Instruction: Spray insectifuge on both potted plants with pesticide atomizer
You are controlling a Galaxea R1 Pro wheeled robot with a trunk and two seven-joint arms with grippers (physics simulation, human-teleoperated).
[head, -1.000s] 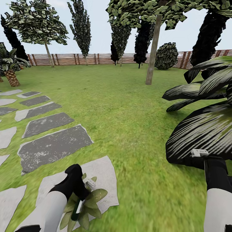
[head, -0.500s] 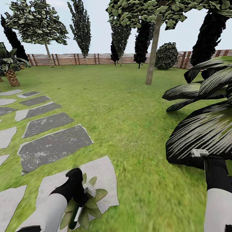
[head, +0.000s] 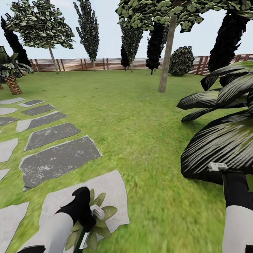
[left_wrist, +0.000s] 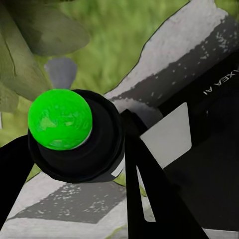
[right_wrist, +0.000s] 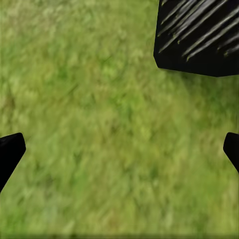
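Over the potted plant [head: 95, 221] on the pale paving slab [head: 112, 189], the left gripper [left_wrist: 74, 164] has its jaws closed on the pesticide atomizer [left_wrist: 74, 134], whose green cap the left wrist view reveals. The right gripper [right_wrist: 119, 149] hangs open above grass [right_wrist: 99, 124].

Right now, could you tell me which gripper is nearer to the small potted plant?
Left. The left gripper is right over the potted plant on the paving slab; the right gripper hangs over grass beside the palm.
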